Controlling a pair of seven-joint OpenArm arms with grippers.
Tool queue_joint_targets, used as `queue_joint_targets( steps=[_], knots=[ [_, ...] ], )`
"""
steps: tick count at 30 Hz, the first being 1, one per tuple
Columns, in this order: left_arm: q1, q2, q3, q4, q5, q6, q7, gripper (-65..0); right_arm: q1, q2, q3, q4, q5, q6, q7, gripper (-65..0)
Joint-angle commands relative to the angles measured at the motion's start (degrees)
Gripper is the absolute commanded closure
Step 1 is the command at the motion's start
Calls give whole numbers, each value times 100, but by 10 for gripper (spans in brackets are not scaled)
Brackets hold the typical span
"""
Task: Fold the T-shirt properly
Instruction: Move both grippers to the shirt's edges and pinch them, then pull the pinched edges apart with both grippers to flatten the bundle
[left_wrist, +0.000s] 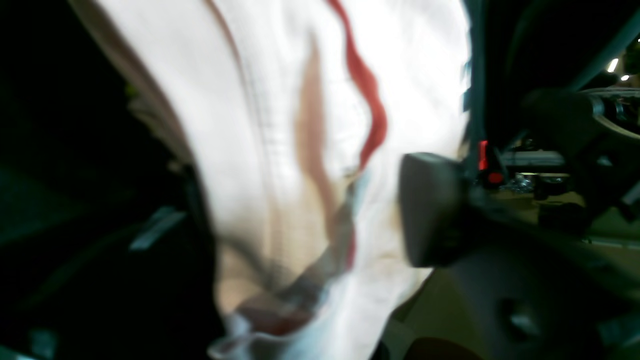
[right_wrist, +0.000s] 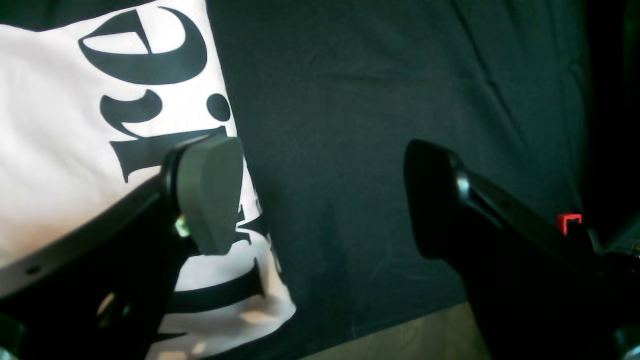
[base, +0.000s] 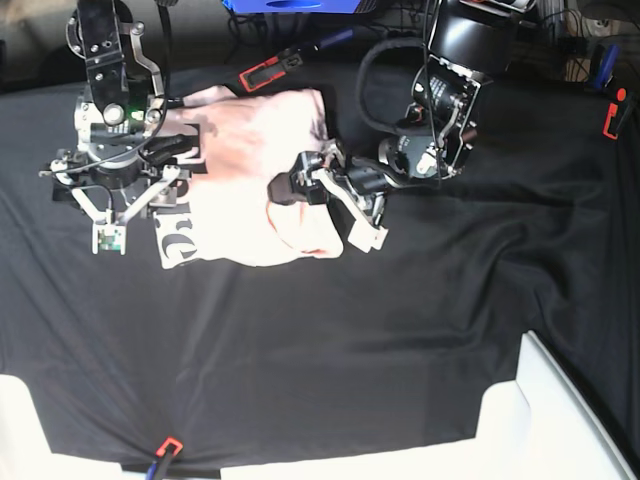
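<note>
The pale pink T-shirt (base: 250, 170) lies partly folded on the black cloth at the back left, its black lettering showing along its left edge (right_wrist: 75, 125). My right gripper (right_wrist: 322, 197) hangs open at that edge, one finger (right_wrist: 210, 195) over the print and the other over bare cloth; it sits left of the shirt (base: 175, 165). My left gripper (base: 300, 185) is at the shirt's bunched right side. In the blurred left wrist view, pink fabric (left_wrist: 280, 100) fills the gap beside one finger (left_wrist: 430, 210); the left gripper (left_wrist: 310, 215) looks open.
The black table cloth (base: 350, 330) covers the table. An orange-and-black tool (base: 262, 72) and a blue object (base: 290, 5) lie behind the shirt. A red clip (base: 615, 115) is at the far right, another (base: 165, 447) at the front edge. White table corners (base: 545, 410) show in front.
</note>
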Motion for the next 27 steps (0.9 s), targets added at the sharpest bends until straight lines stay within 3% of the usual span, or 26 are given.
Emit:
queue_joint_targets(
  steps=[1,7,8,15,20,27],
  knots=[
    [-19,14,20,45,-16,14,124,-326,35,18,17,93,-66,-20,119,-479],
    [-19,-39,20,28,-7,14,124,-18,35,18,17,93,-66,-20,119,-477],
    [-19,-39,20,28,-7,14,124,0,35,18,17,93,-66,-20,119,-477],
    [-168,-250,11,107,-7,32,133,0,26,18,17,93,-66,-20,119,-476],
    [-467,-724,20,283,-7,41,186,0,-44,18,17,93,-75,-20,110,-476],
    [-1179,-1041,29,292,-7,41,1249,0,-17,18,17,93,-66,-20,110,-476]
  ],
)
